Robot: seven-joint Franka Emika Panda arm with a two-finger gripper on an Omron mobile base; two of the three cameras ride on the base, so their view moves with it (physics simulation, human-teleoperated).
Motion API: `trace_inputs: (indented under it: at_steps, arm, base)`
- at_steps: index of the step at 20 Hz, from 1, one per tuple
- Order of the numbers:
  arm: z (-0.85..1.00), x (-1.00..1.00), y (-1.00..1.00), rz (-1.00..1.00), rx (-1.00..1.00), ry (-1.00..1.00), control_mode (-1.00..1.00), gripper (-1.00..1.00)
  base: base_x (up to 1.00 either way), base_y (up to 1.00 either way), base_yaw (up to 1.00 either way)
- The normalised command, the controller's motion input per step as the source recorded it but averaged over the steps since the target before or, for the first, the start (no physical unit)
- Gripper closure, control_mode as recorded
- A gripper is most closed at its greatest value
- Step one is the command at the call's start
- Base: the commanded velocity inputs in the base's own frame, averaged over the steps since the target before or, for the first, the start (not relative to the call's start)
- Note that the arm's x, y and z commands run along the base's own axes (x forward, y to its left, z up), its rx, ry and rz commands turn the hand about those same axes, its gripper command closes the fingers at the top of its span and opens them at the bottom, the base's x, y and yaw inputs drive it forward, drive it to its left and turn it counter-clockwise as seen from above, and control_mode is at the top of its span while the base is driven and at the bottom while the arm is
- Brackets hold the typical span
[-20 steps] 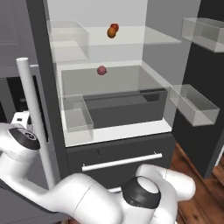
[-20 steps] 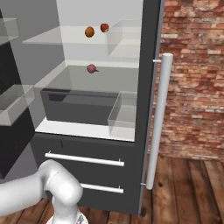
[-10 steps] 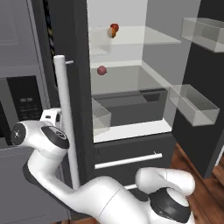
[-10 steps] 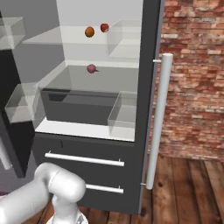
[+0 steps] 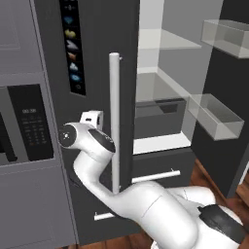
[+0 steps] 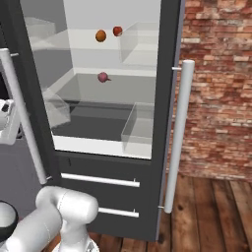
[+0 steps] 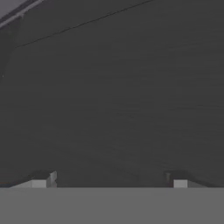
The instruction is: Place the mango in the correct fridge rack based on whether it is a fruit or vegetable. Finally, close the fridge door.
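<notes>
mango [image 6: 100, 35] on fridge rack [image 6: 93, 45] | claw [image 7: 111, 181] wide apart, empty

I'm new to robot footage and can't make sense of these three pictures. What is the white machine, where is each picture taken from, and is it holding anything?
The white machine is a robot arm on a driving base, in a rendered kitchen. Two pictures come from cameras on the base, behind the arm to its left and right. The third comes from a camera on the hand, looking along the gripper; its two finger tips stand far apart, so it is open and holds nothing. That view faces a dark grey surface close up.

The arm is at the fridge door, beside its white bar handle; the door is partly shut.

Inside, seen from the right, the orange mango lies on the upper rack beside a small red fruit. A pinkish ball lies on the shelf below.
</notes>
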Motion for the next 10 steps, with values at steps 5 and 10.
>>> trace_inputs:
  at_steps: [5, 10]
  arm:
    - [0.09, 0.62, -0.52, 0.0, 0.0, 0.0, -1.0, -1.0]
    - [0.01, 0.64, -0.21, 0.0, 0.0, 0.0, -1.0, -1.0]
  base:
    - [0.0, 0.0, 0.0]
    - [0.0, 0.0, 0.0]
